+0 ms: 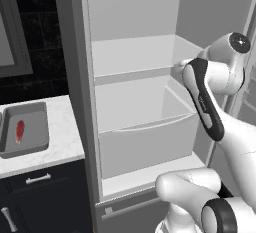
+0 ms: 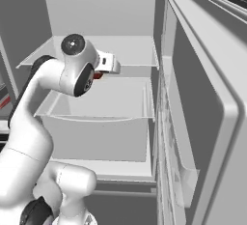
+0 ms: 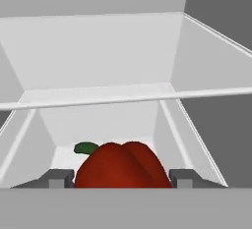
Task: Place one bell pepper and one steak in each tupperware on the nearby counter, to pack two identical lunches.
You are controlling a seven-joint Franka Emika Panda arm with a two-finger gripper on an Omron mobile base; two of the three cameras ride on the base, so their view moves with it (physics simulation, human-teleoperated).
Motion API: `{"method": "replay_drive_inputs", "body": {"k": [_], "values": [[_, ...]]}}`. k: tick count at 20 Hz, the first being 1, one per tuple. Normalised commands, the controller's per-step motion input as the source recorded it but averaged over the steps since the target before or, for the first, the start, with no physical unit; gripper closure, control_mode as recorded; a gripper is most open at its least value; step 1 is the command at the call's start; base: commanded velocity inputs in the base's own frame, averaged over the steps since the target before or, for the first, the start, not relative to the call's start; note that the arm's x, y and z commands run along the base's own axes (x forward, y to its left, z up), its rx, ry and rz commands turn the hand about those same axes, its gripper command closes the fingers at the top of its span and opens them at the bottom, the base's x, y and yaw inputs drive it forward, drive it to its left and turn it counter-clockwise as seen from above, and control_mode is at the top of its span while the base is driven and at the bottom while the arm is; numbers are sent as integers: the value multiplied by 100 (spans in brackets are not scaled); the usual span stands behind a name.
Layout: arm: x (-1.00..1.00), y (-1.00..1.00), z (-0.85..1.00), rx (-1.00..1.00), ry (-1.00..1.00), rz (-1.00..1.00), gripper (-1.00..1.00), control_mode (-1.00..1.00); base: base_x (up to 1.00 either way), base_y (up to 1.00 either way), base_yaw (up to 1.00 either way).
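Observation:
A red bell pepper [image 3: 123,166] with a green stem sits between my two fingertips in the hand view, and both tips touch its sides; my gripper [image 3: 123,180] is shut on it. The hand reaches into the open fridge at middle-shelf height, above the drawer. A sliver of the bell pepper [image 2: 98,76] shows under the hand in the right base view. On the white marbled counter [image 1: 65,137] to the left stands a grey tupperware [image 1: 42,127] with a red steak [image 1: 20,131] lying in it.
The fridge shelf [image 1: 132,74] and the clear drawer [image 1: 150,147] lie close around the hand. The open fridge door [image 2: 202,122] stands at the right. Black cabinets with silver handles [image 1: 37,179] run under the counter.

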Motion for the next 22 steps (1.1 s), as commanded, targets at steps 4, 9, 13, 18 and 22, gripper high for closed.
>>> {"method": "replay_drive_inputs", "body": {"k": [4, 9, 13, 18, 22], "values": [[-100, 34, -46, -8, 0, 7, 100, -100, 0, 0, 0], [-100, 36, -60, -12, 0, 6, 100, -100, 0, 0, 0], [-99, 39, -69, -16, 0, 2, 100, -100, 0, 0, 0], [-40, 13, -28, -6, 0, 1, 100, 100, -60, 12, 3], [0, 0, 0, 0, 0, 0, 100, 100, -100, 30, 8]]}}
